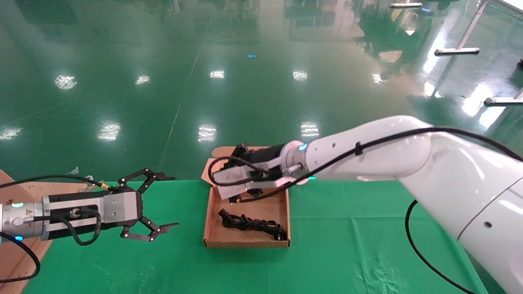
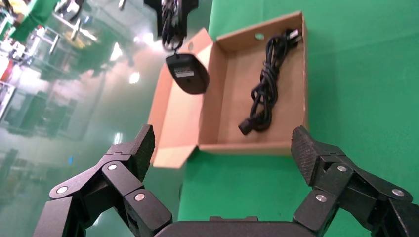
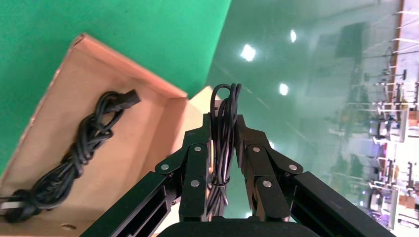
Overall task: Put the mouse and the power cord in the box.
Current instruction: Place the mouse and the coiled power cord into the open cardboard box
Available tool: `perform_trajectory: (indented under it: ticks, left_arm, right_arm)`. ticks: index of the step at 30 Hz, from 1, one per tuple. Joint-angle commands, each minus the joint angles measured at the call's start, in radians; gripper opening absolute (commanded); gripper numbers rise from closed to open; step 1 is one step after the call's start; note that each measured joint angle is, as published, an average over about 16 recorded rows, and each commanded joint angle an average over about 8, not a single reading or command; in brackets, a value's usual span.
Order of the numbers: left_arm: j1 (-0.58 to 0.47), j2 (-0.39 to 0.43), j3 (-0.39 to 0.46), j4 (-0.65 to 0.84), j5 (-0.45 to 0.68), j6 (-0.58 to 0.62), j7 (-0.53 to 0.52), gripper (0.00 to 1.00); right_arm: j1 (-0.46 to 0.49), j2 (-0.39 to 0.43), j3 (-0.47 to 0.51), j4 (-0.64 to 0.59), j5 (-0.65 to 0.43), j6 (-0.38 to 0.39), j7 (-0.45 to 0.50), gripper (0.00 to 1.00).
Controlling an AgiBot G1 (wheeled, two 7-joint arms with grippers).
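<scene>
From the head view, the right gripper (image 1: 233, 171) hangs over the box's (image 1: 212, 212) far edge; the power cord (image 1: 251, 223) lies inside, lengthwise across the near side

Left wrist view: the mouse (image 2: 188, 73) dangles over the lid flap, just outside; the left gripper (image 2: 225, 148) is spread, idle

Right wrist view: fingers (image 3: 197, 153) pinch the mouse's bundled cable

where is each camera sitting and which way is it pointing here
Head view: on the robot's head, looking forward and down at the green table; both arms show, left gripper open beside the box, right gripper over its far side.
Left wrist view: on the left wrist, looking across at the box; its own open fingers frame the hanging mouse.
Right wrist view: on the right wrist, looking along its fingers, shut on the mouse's thin cable.
All three views share the power cord lying in the box.
</scene>
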Motion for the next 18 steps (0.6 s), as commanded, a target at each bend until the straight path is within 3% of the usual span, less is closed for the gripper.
perform_trajectory:
  ticks: [1, 18]
  left_arm:
    - [0.006, -0.004, -0.001, 0.01, -0.001, -0.012, 0.01, 1.0]
    - [0.018, 0.007, -0.011, 0.028, -0.015, -0.048, 0.02, 1.0]
  right_arm:
    - [-0.008, 0.001, -0.037, 0.009, 0.01, 0.021, 0.017, 0.0]
    - [0.021, 0.001, -0.168, 0.009, 0.079, 0.1, 0.068, 0.0]
